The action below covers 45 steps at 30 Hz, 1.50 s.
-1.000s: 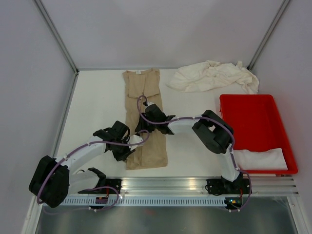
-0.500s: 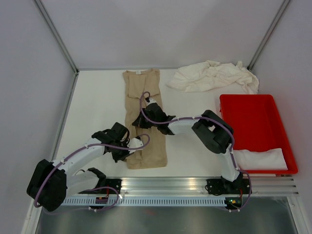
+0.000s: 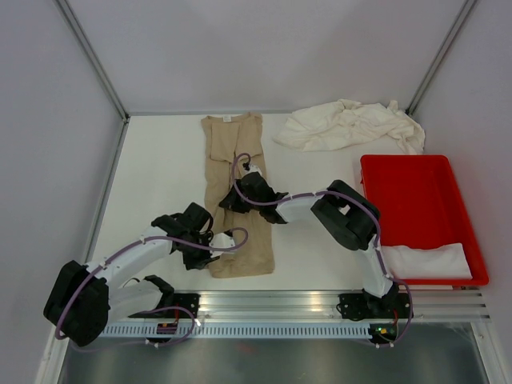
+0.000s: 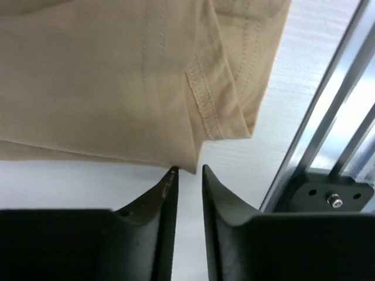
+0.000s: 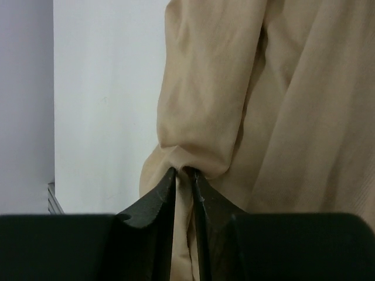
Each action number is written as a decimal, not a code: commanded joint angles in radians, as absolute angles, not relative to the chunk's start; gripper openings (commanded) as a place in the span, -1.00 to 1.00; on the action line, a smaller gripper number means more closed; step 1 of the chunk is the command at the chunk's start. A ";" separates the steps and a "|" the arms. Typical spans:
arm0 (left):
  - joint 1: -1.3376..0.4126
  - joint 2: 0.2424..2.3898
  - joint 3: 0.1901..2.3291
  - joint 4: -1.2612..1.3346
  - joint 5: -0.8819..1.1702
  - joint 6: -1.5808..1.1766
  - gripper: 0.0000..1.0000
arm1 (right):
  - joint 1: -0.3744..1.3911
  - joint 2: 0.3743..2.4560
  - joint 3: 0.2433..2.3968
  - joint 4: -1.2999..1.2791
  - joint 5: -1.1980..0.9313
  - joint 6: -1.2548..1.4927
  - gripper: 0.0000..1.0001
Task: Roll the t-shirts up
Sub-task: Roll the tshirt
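The tan t-shirt (image 3: pixel 232 156) lies folded into a long strip on the white table, collar at the far end. My left gripper (image 3: pixel 210 251) sits low at its near-left hem corner. In the left wrist view the left gripper (image 4: pixel 187 171) is open by a narrow gap. Its tips just touch the tan t-shirt's (image 4: pixel 117 76) hem edge, and the hem corner's tip pokes between them. My right gripper (image 3: pixel 229 203) is at the strip's left edge, midway along. In the right wrist view the right gripper (image 5: pixel 184 171) is shut on a bunched fold of the tan t-shirt (image 5: pixel 293 88).
A crumpled pile of cream-white t-shirts (image 3: pixel 352 126) lies at the back right. A red tray (image 3: pixel 404 162) on the right holds one folded white t-shirt (image 3: pixel 428 260). An aluminium rail (image 3: pixel 320 302) runs along the near edge, close to the left gripper.
The left arm has slid slightly nearer, by the hem corner. The right gripper has shifted a little over the shirt's middle, and the fabric there is more bunched.
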<state>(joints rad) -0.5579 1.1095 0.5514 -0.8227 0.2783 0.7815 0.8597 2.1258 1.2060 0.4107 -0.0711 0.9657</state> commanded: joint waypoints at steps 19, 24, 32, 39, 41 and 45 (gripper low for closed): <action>-0.808 1.209 0.683 -0.789 0.114 0.612 0.41 | 0.841 1.657 0.933 0.032 -0.049 0.769 -0.47; -0.808 1.210 0.672 -0.741 0.071 0.598 0.33 | 0.842 1.666 0.824 0.101 -0.120 0.793 -0.63; -0.833 1.242 0.664 -0.732 0.213 0.578 0.21 | 0.842 1.658 0.761 0.104 -0.095 0.790 -0.71; -0.857 1.296 0.589 -0.686 0.120 0.607 -0.17 | 0.841 1.661 0.758 0.109 -0.083 0.790 -0.74; -0.859 1.284 0.566 -0.683 0.088 0.620 -0.47 | 0.842 1.664 0.750 0.110 -0.081 0.790 -0.74; -0.857 1.223 0.554 -0.710 0.090 0.637 -0.95 | 0.839 1.678 0.739 0.118 -0.081 0.788 -0.75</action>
<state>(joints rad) -0.8536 1.2476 0.5972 -0.6743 0.0971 0.6224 0.8406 1.6726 0.7521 0.0940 -0.0963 0.7849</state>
